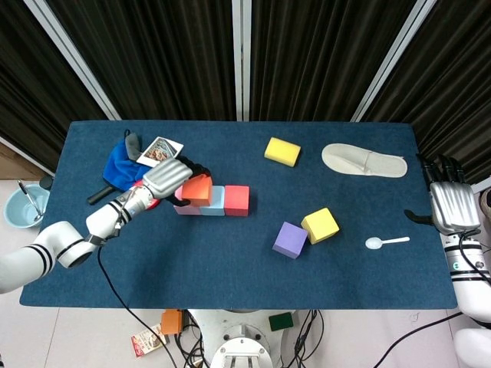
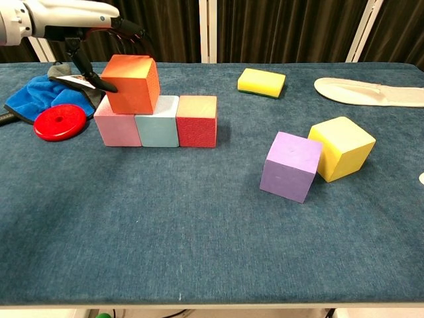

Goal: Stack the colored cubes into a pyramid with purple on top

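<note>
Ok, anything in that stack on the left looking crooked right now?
Yes: the orange cube held by the left hand sits tilted over the pink cube and light blue cube, not flat yet.

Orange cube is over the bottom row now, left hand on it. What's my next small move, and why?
Probably nudge the orange cube slightly right, then let go. The left hand holds it over the pink cube and light blue cube, but it sits mostly above the pink one, not centred on their seam.
</note>
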Motion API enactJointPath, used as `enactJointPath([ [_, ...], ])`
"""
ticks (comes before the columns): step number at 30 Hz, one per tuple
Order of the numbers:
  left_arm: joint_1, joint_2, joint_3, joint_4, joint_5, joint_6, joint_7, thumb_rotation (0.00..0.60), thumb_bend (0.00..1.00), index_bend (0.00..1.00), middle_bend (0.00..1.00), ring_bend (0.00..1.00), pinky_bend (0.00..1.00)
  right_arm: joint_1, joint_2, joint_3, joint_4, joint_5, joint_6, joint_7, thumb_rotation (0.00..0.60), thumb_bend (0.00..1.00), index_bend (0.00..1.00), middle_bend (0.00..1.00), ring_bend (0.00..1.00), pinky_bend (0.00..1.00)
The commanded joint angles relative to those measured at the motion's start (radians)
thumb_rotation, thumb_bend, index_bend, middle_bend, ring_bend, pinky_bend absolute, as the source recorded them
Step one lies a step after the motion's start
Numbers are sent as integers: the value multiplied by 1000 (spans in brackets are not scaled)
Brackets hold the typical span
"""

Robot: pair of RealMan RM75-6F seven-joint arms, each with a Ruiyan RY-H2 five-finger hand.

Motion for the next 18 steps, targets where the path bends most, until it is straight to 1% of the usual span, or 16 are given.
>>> enactJointPath([
  [1, 1, -1, -3, -4, -5, -4, 7, 600, 175, 288, 280, 304, 263, 0, 0, 0, 0, 0, -1, 0, 600, 68, 2, 129, 0, 0],
  [18, 9, 7, -13, -21, -18, -10, 30, 600, 176, 287, 275, 304, 263, 2, -4, 3, 3, 2, -4, -5, 600, 68, 1, 129, 0, 0],
])
